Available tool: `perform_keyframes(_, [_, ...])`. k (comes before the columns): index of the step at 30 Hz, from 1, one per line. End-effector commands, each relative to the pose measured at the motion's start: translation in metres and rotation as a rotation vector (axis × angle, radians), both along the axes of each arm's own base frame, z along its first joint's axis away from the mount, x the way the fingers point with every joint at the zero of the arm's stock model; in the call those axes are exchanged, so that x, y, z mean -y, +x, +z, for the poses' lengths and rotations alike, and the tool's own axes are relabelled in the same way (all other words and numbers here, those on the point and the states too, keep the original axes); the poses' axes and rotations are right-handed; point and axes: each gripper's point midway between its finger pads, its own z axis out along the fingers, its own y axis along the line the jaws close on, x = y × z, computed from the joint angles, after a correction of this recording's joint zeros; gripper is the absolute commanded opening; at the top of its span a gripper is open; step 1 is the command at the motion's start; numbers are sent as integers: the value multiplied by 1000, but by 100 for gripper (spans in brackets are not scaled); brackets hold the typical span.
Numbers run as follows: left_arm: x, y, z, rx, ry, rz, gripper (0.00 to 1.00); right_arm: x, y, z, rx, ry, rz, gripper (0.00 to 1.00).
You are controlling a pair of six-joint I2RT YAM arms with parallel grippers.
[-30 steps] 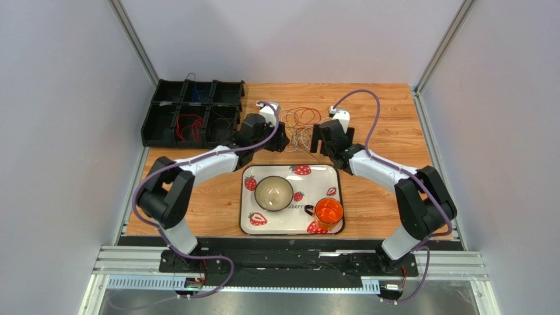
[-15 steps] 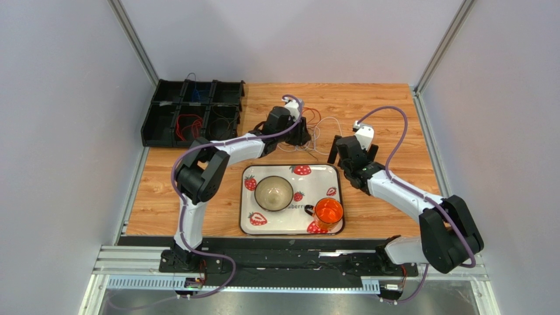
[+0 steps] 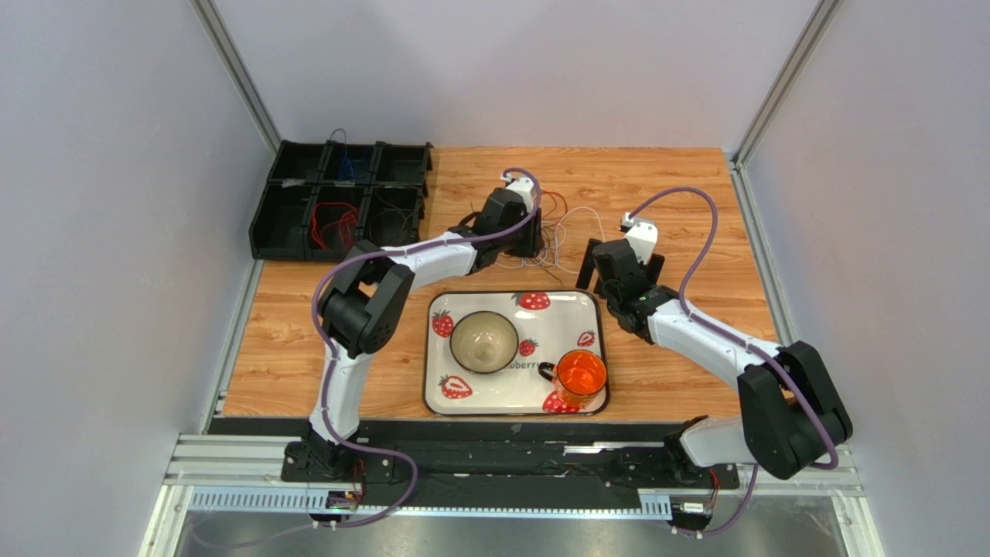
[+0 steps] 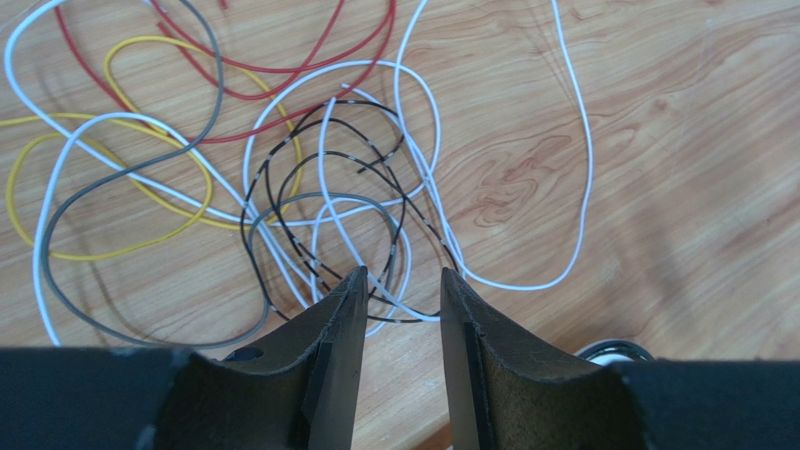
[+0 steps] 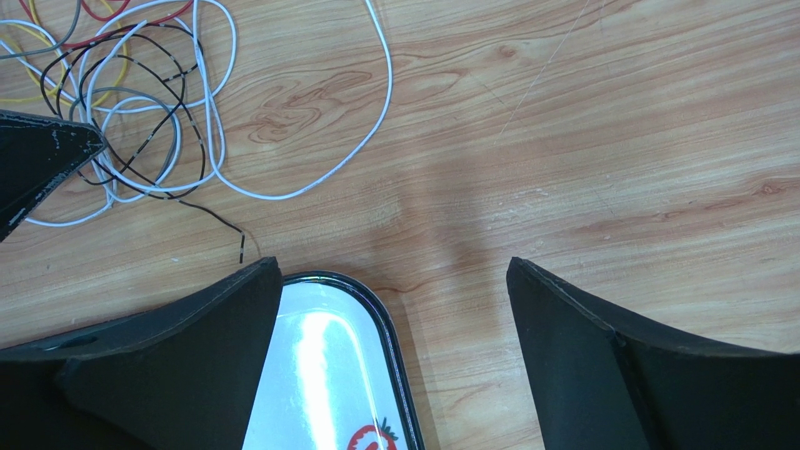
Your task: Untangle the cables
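Note:
The cables (image 3: 556,230) lie in a loose tangle on the wooden table behind the tray. In the left wrist view they are white (image 4: 582,141), red (image 4: 282,70), yellow (image 4: 122,251), grey (image 4: 218,84) and black-striped (image 4: 361,103) loops crossing one another. My left gripper (image 4: 404,274) is down at the tangle's near edge, open by a narrow gap. A white and a black-striped strand run between its fingertips, not pinched. My right gripper (image 5: 392,267) stands wide open to the right of the cables (image 5: 141,94), over bare wood and the tray's corner, holding nothing.
A white strawberry tray (image 3: 494,395) near the front holds a bowl (image 3: 485,341) and an orange cup (image 3: 580,376); its rim (image 5: 387,328) lies under my right gripper. Black bins (image 3: 285,221) at the back left hold red and blue wires. Grey walls enclose the table.
My left arm has swung right and settled at the tangle, its jaws narrowing. My right arm has pulled back to the right, away from the cables, and opened wider.

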Motion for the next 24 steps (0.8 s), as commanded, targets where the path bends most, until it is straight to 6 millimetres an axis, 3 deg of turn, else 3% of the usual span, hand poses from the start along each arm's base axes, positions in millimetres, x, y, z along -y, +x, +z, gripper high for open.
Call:
perform_keyframes(1, [3, 8, 3, 3, 3, 33, 43, -4, 12, 18, 63, 26, -6, 95])
perform_keyframes(12, [6, 8, -14, -58, 36, 27, 43, -5, 13, 18, 61, 25, 0, 95])
perform_keyframes(24, [13, 8, -13, -65, 29, -5, 39, -7, 15, 17, 53, 22, 9, 95])
